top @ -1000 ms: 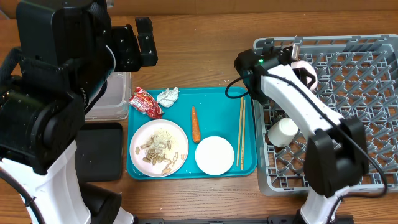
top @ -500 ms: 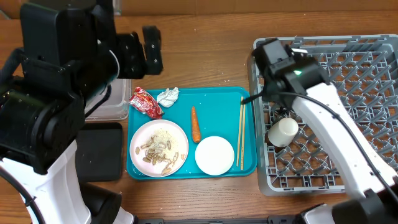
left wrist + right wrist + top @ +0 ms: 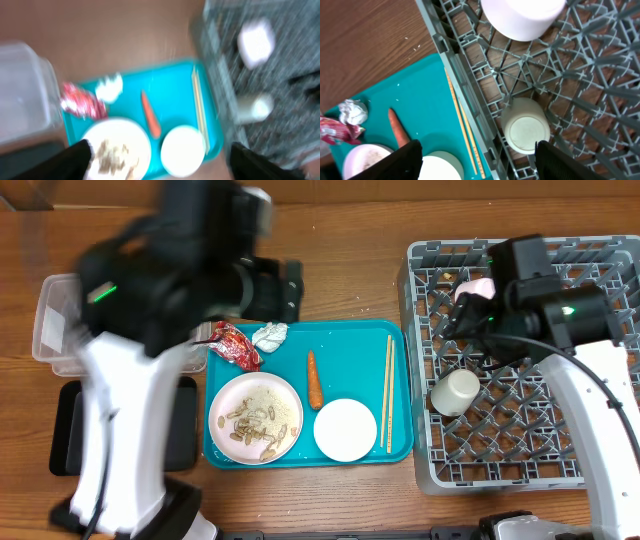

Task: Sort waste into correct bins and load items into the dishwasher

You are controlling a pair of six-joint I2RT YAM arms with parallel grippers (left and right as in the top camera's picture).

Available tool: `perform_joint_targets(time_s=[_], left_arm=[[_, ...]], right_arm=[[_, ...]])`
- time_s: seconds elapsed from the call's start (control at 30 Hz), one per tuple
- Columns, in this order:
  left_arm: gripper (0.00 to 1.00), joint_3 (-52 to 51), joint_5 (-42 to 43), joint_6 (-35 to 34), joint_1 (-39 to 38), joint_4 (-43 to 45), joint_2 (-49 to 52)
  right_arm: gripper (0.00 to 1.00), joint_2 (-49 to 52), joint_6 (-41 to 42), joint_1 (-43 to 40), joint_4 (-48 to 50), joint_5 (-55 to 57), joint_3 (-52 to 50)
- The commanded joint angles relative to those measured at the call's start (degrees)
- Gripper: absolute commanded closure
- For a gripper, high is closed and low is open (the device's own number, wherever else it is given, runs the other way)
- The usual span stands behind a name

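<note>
On the teal tray (image 3: 350, 345) lie a red wrapper (image 3: 235, 345), a white tissue (image 3: 270, 334), a carrot (image 3: 314, 378), chopsticks (image 3: 389, 392), a plate (image 3: 255, 417) with rice and brown scraps, and a white bowl (image 3: 345, 429). The grey dish rack (image 3: 530, 430) holds a cup (image 3: 455, 391) on its side and a second bowl (image 3: 475, 287), partly under my right arm. My left gripper (image 3: 165, 165) is open and empty, high above the tray. My right gripper (image 3: 485, 162) is open and empty above the rack's left wall, near the cup (image 3: 526, 132).
A clear tub (image 3: 50, 320) stands at the far left, with a black tray (image 3: 70, 430) in front of it. Brown table (image 3: 340, 270) lies behind the teal tray. The rack's pegs stand up across its floor.
My left arm has swung to the right, over the back of the teal tray, and is blurred. My right gripper has moved slightly left and to the front over the rack, leaving the bowl there partly covered.
</note>
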Motion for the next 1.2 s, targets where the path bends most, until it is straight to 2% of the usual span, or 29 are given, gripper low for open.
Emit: perform_joint_targets(time_s=[0.0,0.1,0.4,0.5,0.57,0.7,0.93,1.07,1.17], left_arm=[[0.27,-10.1,0.9,3.2,-2.8,0.0,3.9],[0.36,-19.6,1.0,5.2,-5.0,1.6,6.7],[0.4,-44.3,2.6,9.7,-12.7,17.4,8.6],[0.53,-49.8,2.4,10.1,-14.6,22.8,8.6],[0.56,-53.0,2.4,10.1,-15.3,26.0,8.6],[0.67,-56.9,1.8,10.0,-15.6,31.1,8.6],[0.68,-60.7,-0.9,10.0,-15.6,39.1,8.6],[0.73,-60.2,-0.9,9.8,-15.6,39.4,8.5],[0.75,-58.1,-0.1,9.3,-15.6,36.1,8.5]], right_arm=[[0.25,-1.5,0.1,-3.0,0.1,-4.7,0.2],[0.25,-1.5,0.1,-5.0,-0.1,-5.9,0.2],[0.2,-1.5,0.1,-7.2,-0.7,-5.9,0.2],[0.19,-1.5,0.1,-7.2,-0.7,-5.9,0.2],[0.18,-1.5,0.1,-7.2,-0.7,-5.9,0.2],[0.17,-1.5,0.1,-7.2,-0.9,-5.9,0.2],[0.17,-1.5,0.1,-7.2,-1.0,-5.8,0.2],[0.17,-1.5,0.1,-7.2,-1.5,-5.8,0.2],[0.17,-1.5,-0.2,-7.2,-1.6,-5.8,0.2]])
